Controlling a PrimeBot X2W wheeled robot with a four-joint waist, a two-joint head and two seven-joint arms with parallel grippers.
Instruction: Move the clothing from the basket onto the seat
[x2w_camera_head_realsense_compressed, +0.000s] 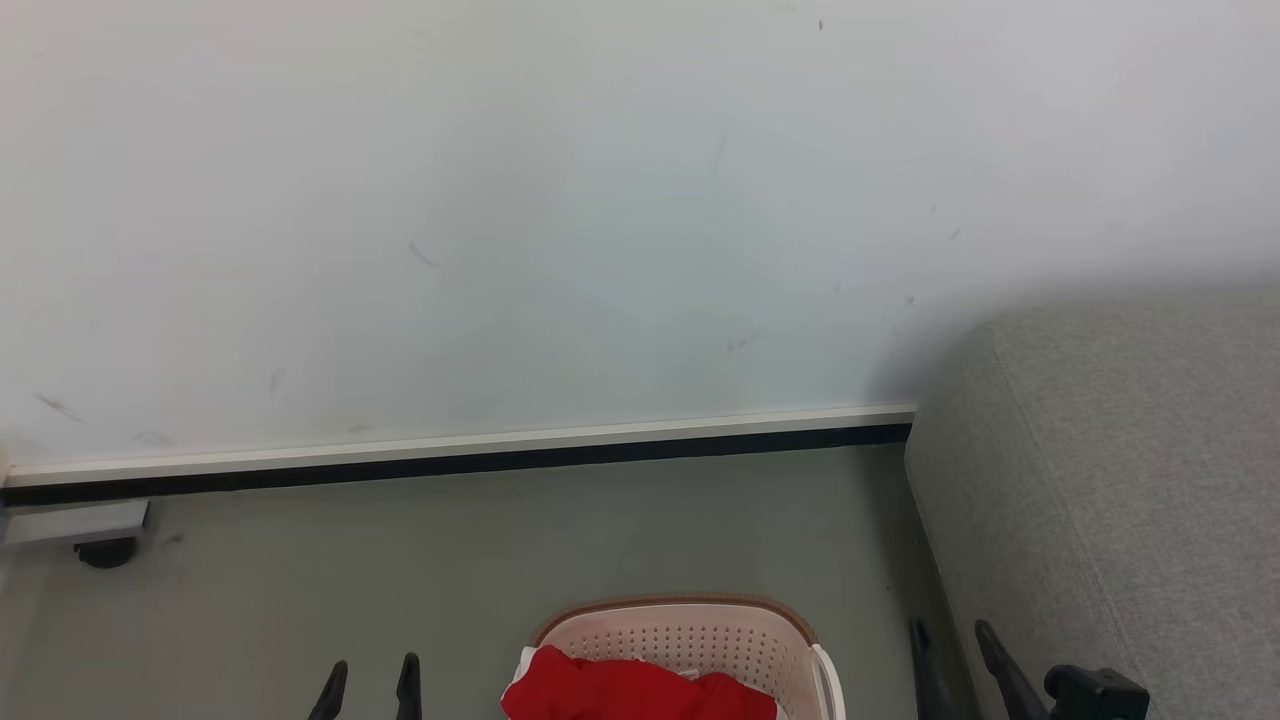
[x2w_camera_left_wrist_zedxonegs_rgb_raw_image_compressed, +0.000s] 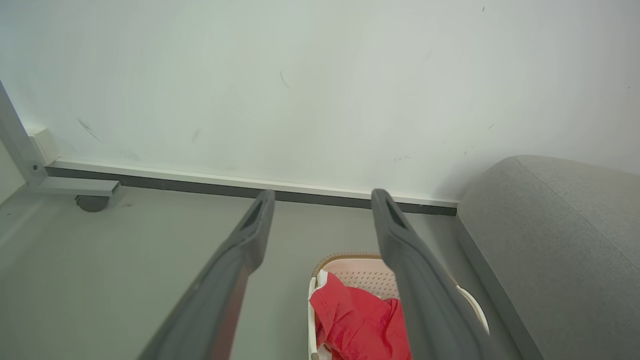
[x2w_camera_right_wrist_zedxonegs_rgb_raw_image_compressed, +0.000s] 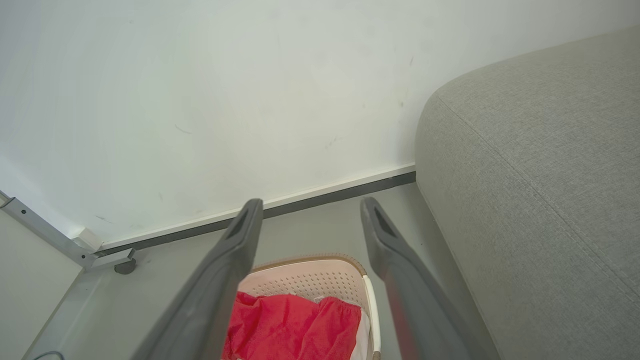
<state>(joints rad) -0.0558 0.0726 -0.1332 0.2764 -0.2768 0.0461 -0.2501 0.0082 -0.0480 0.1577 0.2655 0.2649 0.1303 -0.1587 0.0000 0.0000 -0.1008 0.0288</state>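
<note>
Two pincers stood spread as wide as they go, and neither had hold of anything. Your left pincer (x2w_camera_head_realsense_compressed: 374, 665) and your right pincer (x2w_camera_head_realsense_compressed: 951, 628) hung above the floor (x2w_camera_head_realsense_compressed: 480, 560) with only air between their fingers. I read that as a ready stance, jaws parted in advance so that either could drop onto soft cloth.

The clothing (x2w_camera_head_realsense_compressed: 630, 692) lay between your two pincers and below them, a crumpled red heap with a strip of white trim on the side toward the left pincer. It sat inside the basket (x2w_camera_head_realsense_compressed: 670, 604), filling the part of it that showed. From that heap you could not have told whether it was one piece or more. From each wrist the basket showed low down by that pincer's own fingers, so both arms seemed aimed roughly over it.

The seat (x2w_camera_head_realsense_compressed: 1100, 480) rose just beside the right pincer, on its outer side, well apart from the left one. The basket stood near the seat's flank, which I take as a placing meant to keep the carry short. Even so, the left pincer looked the better choice for the lift.

No red cloth lay on the stretch of seat in view, so the task looked barely begun. Loose folds might trail over the basket's rim on the way up.
</note>
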